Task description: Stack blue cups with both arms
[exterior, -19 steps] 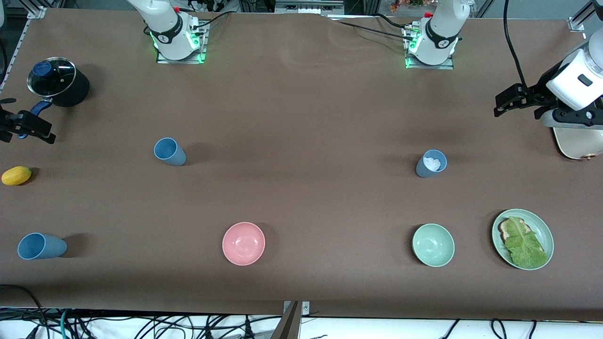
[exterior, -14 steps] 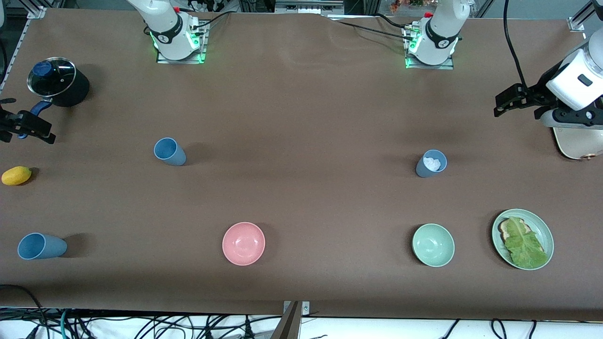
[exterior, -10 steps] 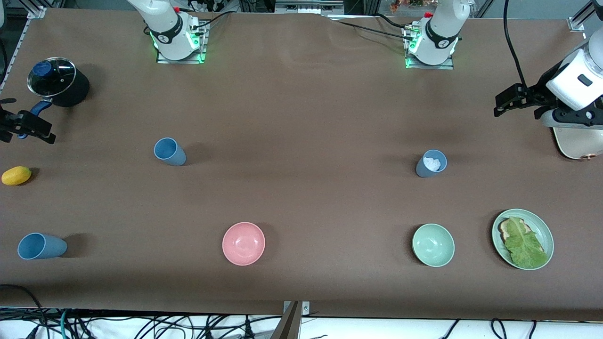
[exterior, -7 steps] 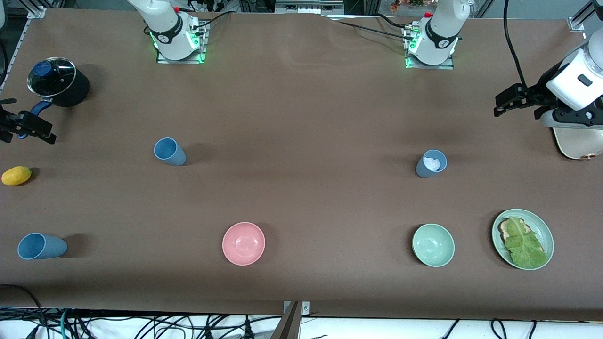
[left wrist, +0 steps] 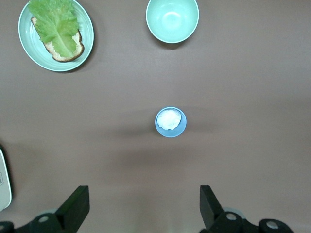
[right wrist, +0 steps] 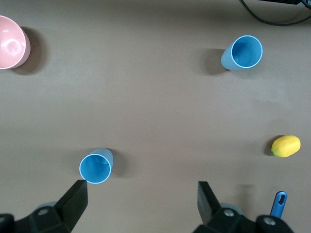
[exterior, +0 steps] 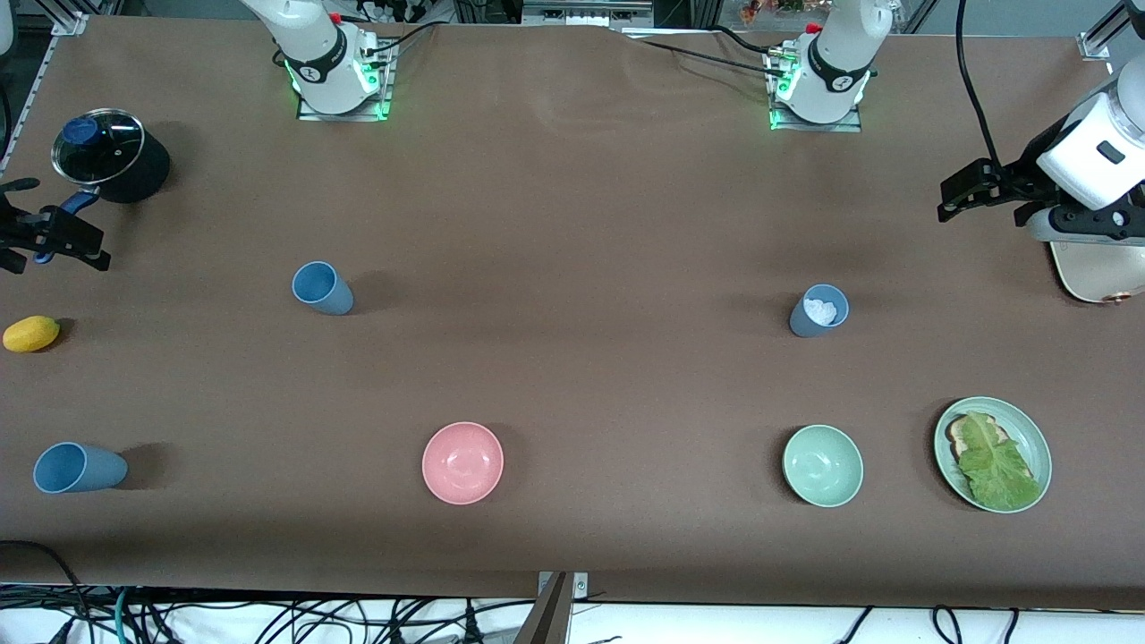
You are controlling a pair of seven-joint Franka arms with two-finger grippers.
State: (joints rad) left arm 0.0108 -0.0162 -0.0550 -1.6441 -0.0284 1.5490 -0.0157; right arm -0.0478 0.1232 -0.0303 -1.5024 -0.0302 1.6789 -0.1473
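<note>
Your right tool (exterior: 49, 237), spread wide and empty, hangs over the pot handle (exterior: 63, 215); nearest blue cup (exterior: 320, 288) stands upright mid-worktop. Left tool (exterior: 971, 192), also wide and empty, waits; its cup (exterior: 819, 311) holds something white.

Robotics lab: bolted arm bases (exterior: 340, 85), trailing cables (exterior: 268, 617).

Front view: high camera facing both arm bases, looking steeply down on the whole brown cloth-covered desk (exterior: 572, 224).

Left wrist view: straight down from high over the desk, left pincer (left wrist: 141, 213) at the frame edge. Shares with front view the greyer-blue tumbler holding something white (left wrist: 170, 122) (exterior: 819, 311), mint-green round bowl (left wrist: 172, 19) (exterior: 823, 465) and green plate of lettuce on toast (left wrist: 56, 34) (exterior: 993, 453).

Right wrist view: likewise straight down, right pincer (right wrist: 141, 211) at the edge. Shares two plain blue tumblers (right wrist: 96, 166) (exterior: 320, 288), (right wrist: 243, 52) (exterior: 76, 468), pink round bowl (right wrist: 12, 42) (exterior: 462, 462) and yellow lemon-shaped fruit (right wrist: 285, 146) (exterior: 31, 333).
</note>
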